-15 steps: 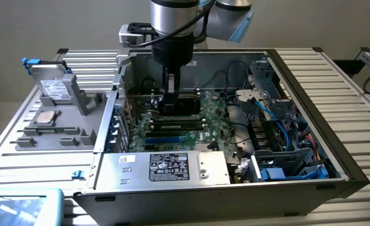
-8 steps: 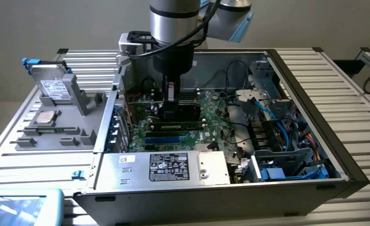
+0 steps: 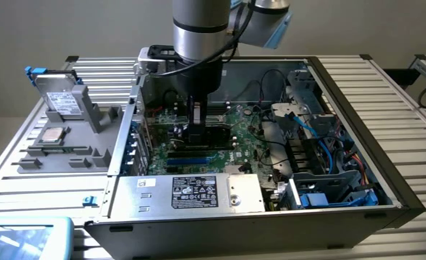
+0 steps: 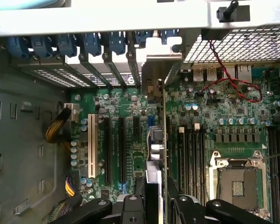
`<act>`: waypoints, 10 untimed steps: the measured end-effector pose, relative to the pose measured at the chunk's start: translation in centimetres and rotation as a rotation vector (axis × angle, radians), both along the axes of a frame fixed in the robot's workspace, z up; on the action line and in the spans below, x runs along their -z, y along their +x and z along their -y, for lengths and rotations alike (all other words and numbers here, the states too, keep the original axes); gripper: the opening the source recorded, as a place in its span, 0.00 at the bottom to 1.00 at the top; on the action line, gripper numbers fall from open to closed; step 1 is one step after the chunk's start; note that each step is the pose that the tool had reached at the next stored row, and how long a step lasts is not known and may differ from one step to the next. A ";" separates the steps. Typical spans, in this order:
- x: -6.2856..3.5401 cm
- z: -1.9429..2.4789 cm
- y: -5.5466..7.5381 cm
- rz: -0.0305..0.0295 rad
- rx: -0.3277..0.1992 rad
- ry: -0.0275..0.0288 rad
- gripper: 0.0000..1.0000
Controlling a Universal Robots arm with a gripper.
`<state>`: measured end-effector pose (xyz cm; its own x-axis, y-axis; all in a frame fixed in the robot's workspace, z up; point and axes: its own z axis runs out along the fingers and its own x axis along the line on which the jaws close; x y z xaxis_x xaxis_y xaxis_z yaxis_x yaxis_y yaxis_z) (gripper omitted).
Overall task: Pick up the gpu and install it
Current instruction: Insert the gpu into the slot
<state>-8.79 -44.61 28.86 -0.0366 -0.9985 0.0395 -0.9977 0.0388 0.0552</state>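
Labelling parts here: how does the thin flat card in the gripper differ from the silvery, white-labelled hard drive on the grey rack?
The thin flat gpu card is clamped in the gripper inside the open case, over the green motherboard; the silvery hard drive sits outside it on the grey rack. The card stands upright, edge-down; the drive leans back. The card is slimmer than the drive. Both are rectangular.

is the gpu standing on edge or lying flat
On edge: the gpu stands upright in the tool over the motherboard.
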 end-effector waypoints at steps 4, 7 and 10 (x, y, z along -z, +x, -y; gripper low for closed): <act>0.52 0.16 0.0 -0.0001 0.000 -0.0001 0.29; 0.83 0.27 0.0 -0.0001 0.000 0.0001 0.29; 1.17 0.36 0.0 -0.0006 0.000 0.0002 0.29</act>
